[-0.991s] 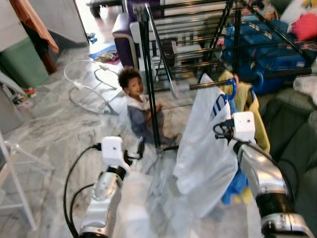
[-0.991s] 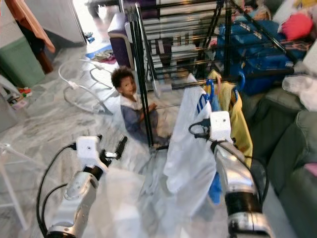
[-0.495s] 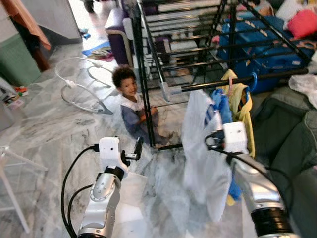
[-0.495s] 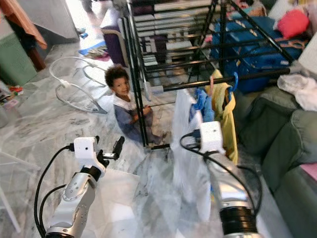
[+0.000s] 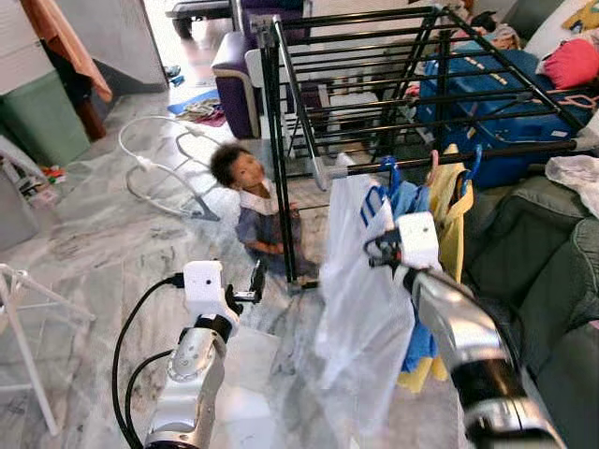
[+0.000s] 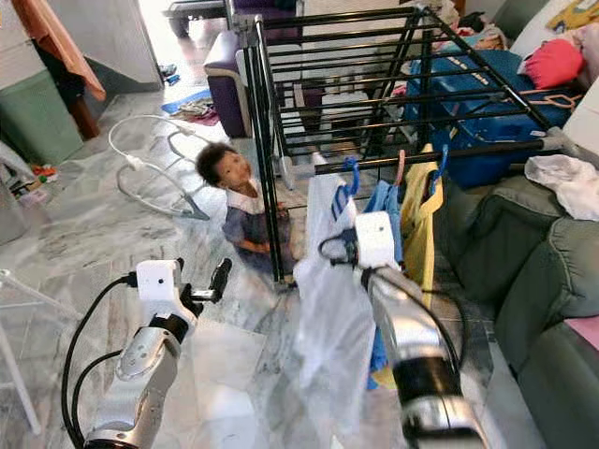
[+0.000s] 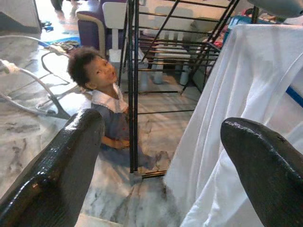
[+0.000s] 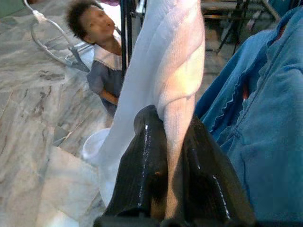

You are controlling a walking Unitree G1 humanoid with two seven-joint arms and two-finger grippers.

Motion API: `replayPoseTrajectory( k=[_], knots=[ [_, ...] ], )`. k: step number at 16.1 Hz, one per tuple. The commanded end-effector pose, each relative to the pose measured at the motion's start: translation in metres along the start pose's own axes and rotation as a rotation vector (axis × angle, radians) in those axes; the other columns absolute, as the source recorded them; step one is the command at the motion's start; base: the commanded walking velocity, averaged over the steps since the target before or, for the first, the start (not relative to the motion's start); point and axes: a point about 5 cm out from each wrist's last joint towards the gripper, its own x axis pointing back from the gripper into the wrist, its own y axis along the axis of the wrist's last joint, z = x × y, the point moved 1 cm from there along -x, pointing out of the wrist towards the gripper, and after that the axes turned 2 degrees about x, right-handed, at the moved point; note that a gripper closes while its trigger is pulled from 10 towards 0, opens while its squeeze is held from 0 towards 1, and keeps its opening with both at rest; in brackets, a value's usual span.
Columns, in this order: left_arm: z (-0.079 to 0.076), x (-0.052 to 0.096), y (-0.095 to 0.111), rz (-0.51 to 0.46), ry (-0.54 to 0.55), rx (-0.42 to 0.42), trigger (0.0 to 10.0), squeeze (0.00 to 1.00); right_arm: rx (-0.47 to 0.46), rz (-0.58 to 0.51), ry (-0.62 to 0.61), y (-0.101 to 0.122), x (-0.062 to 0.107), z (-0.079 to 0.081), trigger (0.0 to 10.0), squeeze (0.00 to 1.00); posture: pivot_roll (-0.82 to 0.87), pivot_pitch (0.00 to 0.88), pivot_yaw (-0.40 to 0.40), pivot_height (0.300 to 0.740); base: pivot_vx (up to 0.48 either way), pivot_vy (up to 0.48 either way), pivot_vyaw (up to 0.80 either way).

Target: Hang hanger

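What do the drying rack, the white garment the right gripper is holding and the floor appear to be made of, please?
Drying rack: probably painted metal; thin, straight black bars with a slight sheen.
White garment: soft knit fabric, likely cotton; fine ribbing shows where the right gripper pinches it, and it hangs in folds.
Floor: polished stone or marble-look tile; grey veining, glossy reflections.

rack (image 5: 374,94): black metal tubing, smooth
white garment (image 5: 360,309): soft ribbed cloth, matt, hung at rack's front bar
hanger hook (image 5: 388,173): blue plastic, glossy
right tool (image 8: 165,142): glossy black fingers
floor (image 5: 103,234): polished grey marble under rack
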Motion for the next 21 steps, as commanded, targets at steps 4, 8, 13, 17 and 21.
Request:
replayPoseTrajectory(
  k=[4,8,13,17,21],
  knots=[
    [0.001,0.001,0.000,0.009,0.010,-0.017,10.0,0.00,-0.049,-0.022,0.002,0.021,-0.016,0.008,7.2,0.00,-0.11,0.000,0.045,0.740,0.000,0.000,0.00],
    [0.003,0.003,0.000,0.010,0.021,-0.021,10.0,0.00,-0.051,0.033,0.037,0.024,-0.027,0.022,10.0,0.00,-0.10,0.000,0.034,0.740,0.000,0.000,0.00],
    [0.007,0.005,0.001,0.012,0.036,-0.027,10.0,0.00,-0.042,0.101,0.001,0.021,-0.034,0.023,10.0,0.00,-0.08,0.000,0.029,0.740,0.000,0.000,0.00],
    [0.008,0.004,0.002,0.017,0.036,-0.032,10.0,0.00,-0.033,0.114,0.004,0.017,-0.035,0.023,10.0,0.00,-0.08,0.000,0.031,0.740,0.000,0.000,0.00],
    [0.009,0.003,0.004,0.015,0.039,-0.030,10.0,0.00,0.056,0.049,0.001,0.026,-0.037,0.019,10.0,0.00,-0.07,0.000,0.033,0.740,0.000,0.000,0.00]
  ],
)
